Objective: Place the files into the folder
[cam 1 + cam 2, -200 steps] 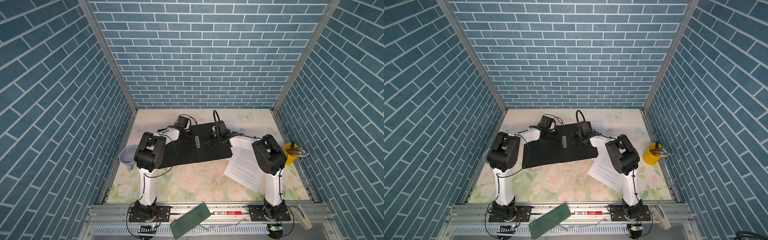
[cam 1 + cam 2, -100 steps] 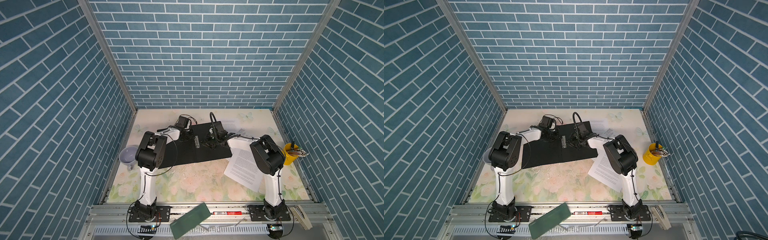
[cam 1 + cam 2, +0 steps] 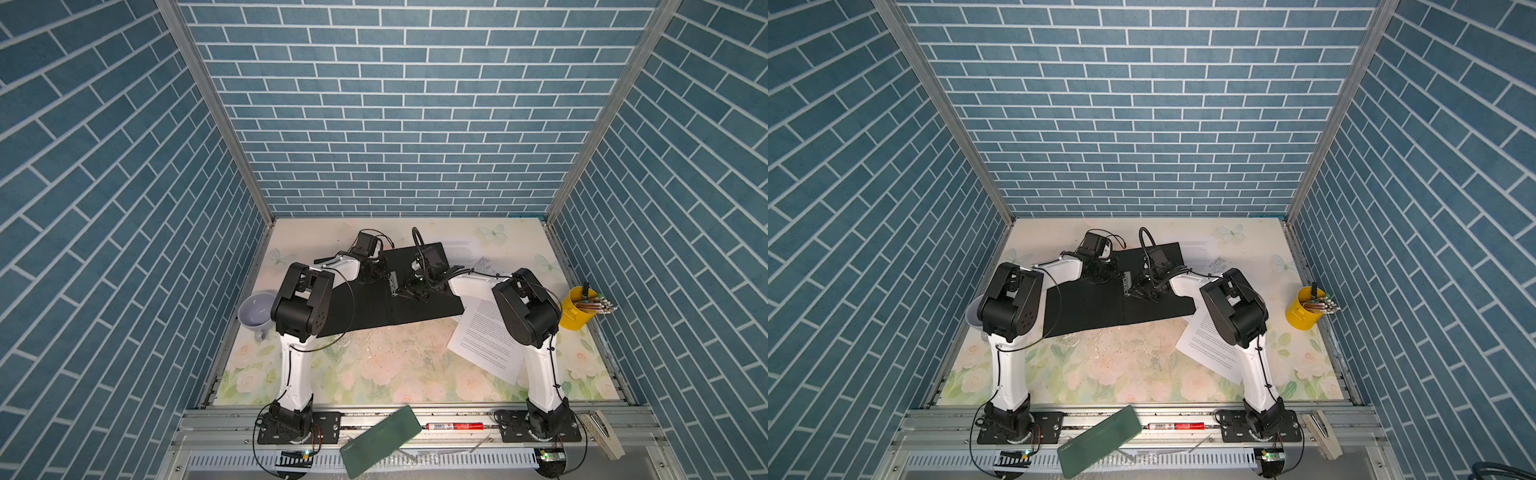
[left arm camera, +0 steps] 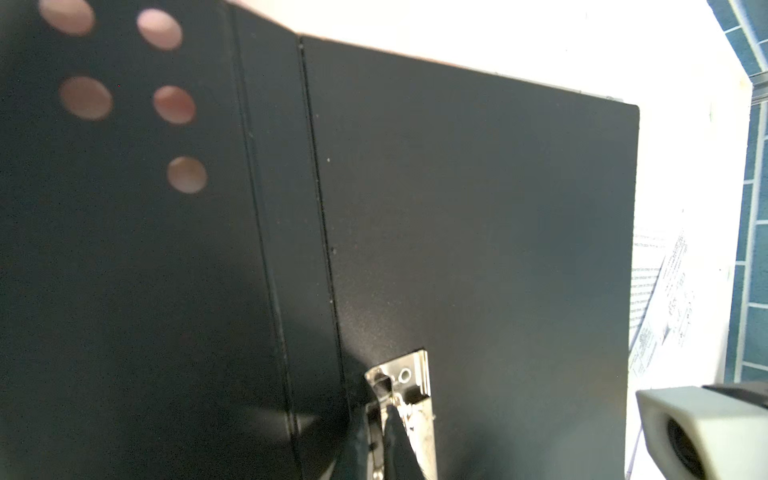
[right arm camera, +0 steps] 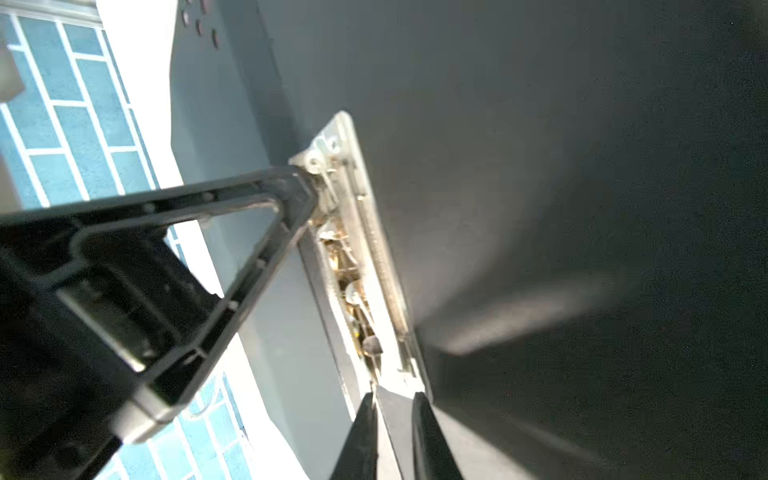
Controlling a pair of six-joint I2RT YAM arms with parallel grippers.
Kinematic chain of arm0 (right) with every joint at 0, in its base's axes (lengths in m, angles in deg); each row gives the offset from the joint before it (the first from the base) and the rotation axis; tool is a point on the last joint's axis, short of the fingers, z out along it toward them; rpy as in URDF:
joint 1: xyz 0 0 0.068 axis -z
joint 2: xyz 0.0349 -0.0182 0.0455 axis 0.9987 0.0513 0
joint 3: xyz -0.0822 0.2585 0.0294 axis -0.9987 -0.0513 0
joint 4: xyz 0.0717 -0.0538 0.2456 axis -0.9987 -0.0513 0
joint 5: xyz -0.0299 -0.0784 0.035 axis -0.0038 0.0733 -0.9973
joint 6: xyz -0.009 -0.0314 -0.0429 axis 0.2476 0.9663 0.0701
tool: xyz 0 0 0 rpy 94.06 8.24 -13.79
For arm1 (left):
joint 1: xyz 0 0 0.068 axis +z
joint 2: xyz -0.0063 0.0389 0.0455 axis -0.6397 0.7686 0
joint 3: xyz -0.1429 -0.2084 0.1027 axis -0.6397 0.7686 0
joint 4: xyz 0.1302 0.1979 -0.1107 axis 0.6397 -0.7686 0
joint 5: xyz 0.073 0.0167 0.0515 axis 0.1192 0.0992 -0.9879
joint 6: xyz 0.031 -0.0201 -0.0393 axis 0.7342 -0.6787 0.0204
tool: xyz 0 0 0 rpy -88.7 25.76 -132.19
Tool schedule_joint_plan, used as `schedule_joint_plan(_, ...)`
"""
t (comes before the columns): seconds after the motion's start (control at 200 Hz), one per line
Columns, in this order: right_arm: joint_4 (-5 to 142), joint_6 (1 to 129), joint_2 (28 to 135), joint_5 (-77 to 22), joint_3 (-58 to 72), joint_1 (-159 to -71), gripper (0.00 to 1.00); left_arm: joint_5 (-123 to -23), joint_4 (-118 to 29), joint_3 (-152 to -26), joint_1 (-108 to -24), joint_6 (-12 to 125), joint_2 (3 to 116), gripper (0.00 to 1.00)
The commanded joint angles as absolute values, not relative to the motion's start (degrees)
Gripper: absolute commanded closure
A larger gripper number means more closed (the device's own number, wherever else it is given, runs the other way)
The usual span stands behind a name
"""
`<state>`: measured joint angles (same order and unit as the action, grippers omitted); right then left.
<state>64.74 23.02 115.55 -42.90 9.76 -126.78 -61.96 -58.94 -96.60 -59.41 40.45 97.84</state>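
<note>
The folder (image 3: 419,305) (image 3: 1092,305) lies open on the table, black inside up, in both top views. Its metal spine clip (image 3: 392,284) (image 4: 411,374) (image 5: 357,216) runs along the fold. My left gripper (image 3: 376,274) (image 4: 380,432) is shut on one end of the clip. My right gripper (image 3: 409,286) (image 5: 395,432) is at the clip's other end, its narrow jaws still closing. One printed file (image 3: 486,336) lies at the folder's right front corner, partly under the right arm. Two more files (image 3: 463,251) (image 4: 656,299) lie behind the folder's right edge.
A grey cup (image 3: 255,309) stands at the left wall and a yellow pen pot (image 3: 579,307) at the right wall. On the front rail lie a dark green slab (image 3: 380,436), a red marker (image 3: 455,426) and a pale block (image 3: 602,432).
My right gripper has shifted a little toward the front at the spine clip and its jaws have narrowed. The left gripper has stayed at the clip and closed a little.
</note>
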Motion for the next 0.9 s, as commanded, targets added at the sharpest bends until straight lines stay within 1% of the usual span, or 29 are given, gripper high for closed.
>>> schedule_joint_plan(0.0,62.9,24.72,116.56,-43.81,11.97,-127.2,0.84,-62.76,-58.79,-95.67,-59.02,40.5,99.19,0.89)
schedule_joint_plan(0.3,62.64,24.72,118.63,-44.96,14.41,-127.18,0.86,-62.55,-57.94,-94.25,-59.02,40.29,98.7,0.89)
schedule_joint_plan(0.57,62.02,24.74,118.84,-44.31,14.78,-127.22,0.91,-61.96,-57.31,-93.74,-59.02,40.47,98.74,0.89)
schedule_joint_plan(0.885,61.5,24.98,118.84,-44.5,14.99,-127.23,0.92,-61.69,-57.22,-93.71,-58.97,40.65,98.8,0.89)
schedule_joint_plan(0.895,61.54,25.02,120.14,-44.47,15.05,-127.22,0.92,-61.69,-57.2,-93.69,-59.01,40.65,98.82,0.89)
